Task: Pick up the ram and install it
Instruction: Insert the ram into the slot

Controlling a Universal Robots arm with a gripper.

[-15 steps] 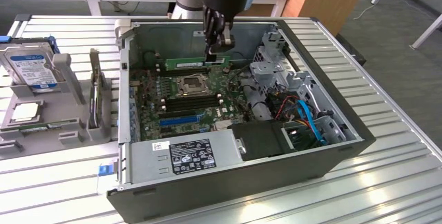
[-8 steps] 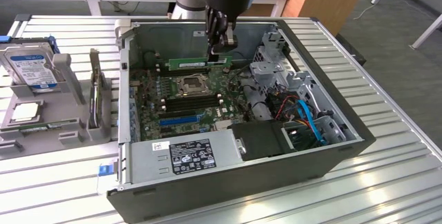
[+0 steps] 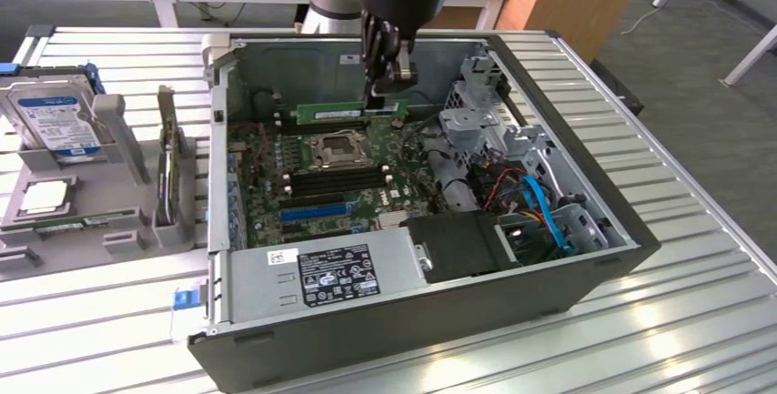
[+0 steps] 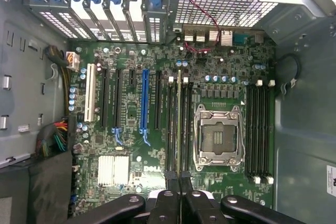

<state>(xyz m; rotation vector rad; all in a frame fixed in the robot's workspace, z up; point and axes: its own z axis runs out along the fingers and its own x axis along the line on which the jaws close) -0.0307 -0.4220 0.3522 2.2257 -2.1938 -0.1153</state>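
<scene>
Item: the ram, a green stick carried on edge and level. The claw is clenched on its upper edge, toward the stick's 3 o'clock end in the exterior view. Location: inside the open computer case, raised clear of the motherboard. In the exterior view it hangs at 12 o'clock of the CPU socket. In the wrist view the ram shows edge-on, projecting from the claw along the black memory slots beside the CPU socket. Condition: not yet seated. Hazards, as judged: a slight skew, or a notch facing the wrong way, would jam the stick on the slot's key. The off-centre grip could send one end down first and tilt it. A sideways miss would press it onto the bare socket.
</scene>
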